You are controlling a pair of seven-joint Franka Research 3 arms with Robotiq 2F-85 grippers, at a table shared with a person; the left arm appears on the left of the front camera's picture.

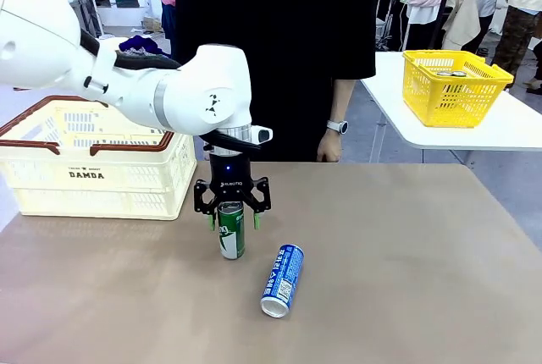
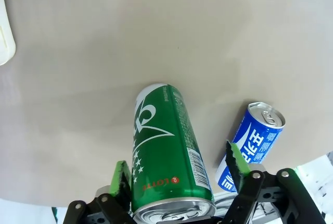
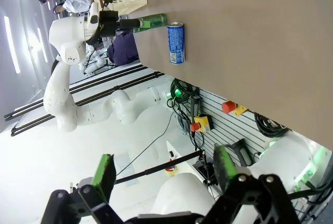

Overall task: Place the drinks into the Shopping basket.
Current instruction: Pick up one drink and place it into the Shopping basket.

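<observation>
left pincer [image 1: 233, 221] wide, straddling upright green slim aluminium can [image 1: 231, 237], frame centre | blue slim aluminium can [image 1: 282, 280] lying just lower right on brown worktop [image 1: 406, 262] | cream slotted plastic basket [image 1: 85, 176] left | right pincer [image 3: 164, 174] wide, empty

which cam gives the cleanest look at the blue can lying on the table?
Front view: the blue can lies on its side, whole and unobstructed. Left wrist view: closer, but a finger of the left gripper hides part of its base. Right wrist view: whole but small and far.
</observation>
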